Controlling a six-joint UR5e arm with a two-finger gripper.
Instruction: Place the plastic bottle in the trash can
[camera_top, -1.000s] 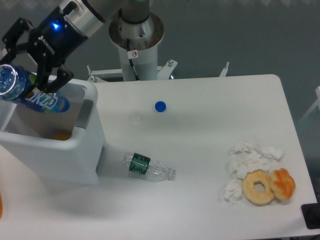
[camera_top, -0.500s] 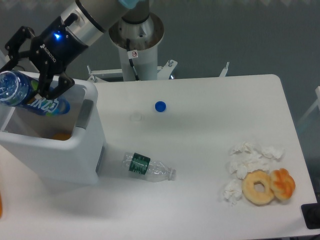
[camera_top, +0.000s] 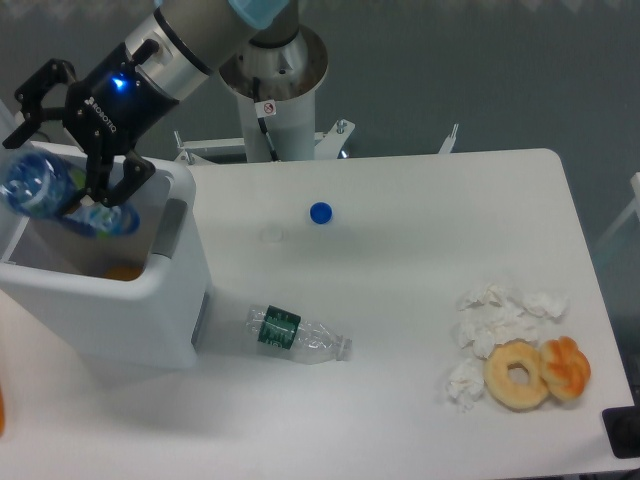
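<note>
Nearest the camera, a ring doughnut (camera_top: 517, 374) and a glazed pastry (camera_top: 566, 367) are seen at the right edge of the white surface (camera_top: 420, 250), just beside a scatter of crumpled tissue (camera_top: 495, 320). A clear bottle with a dark green label (camera_top: 297, 336) is seen lying on its side near the middle, close to the trash can (camera_top: 100, 300) but apart from it. Farther back, a small blue cap (camera_top: 320, 212) is seen alone.

At far left, the plastic bottle (camera_top: 60, 198) is shown tilted over the open mouth of the trash can, one end raised toward the left edge and its labelled body dipping inward. The image of it is blurred, so it cannot be told for certain whether it is gripped or already slipping free. The pincer (camera_top: 68, 160) is seen spread fairly wide around the upper part of the bottle; a firm clamp is not evident.

The step in hand is judged to be the release. It is best done with the bottle kept wholly inside the rim line, so that no end can strike the near wall and tip outward. The fingers should be parted fully before the arm is lifted, and the lift should be made straight up, clear of the bin's walls.
</note>
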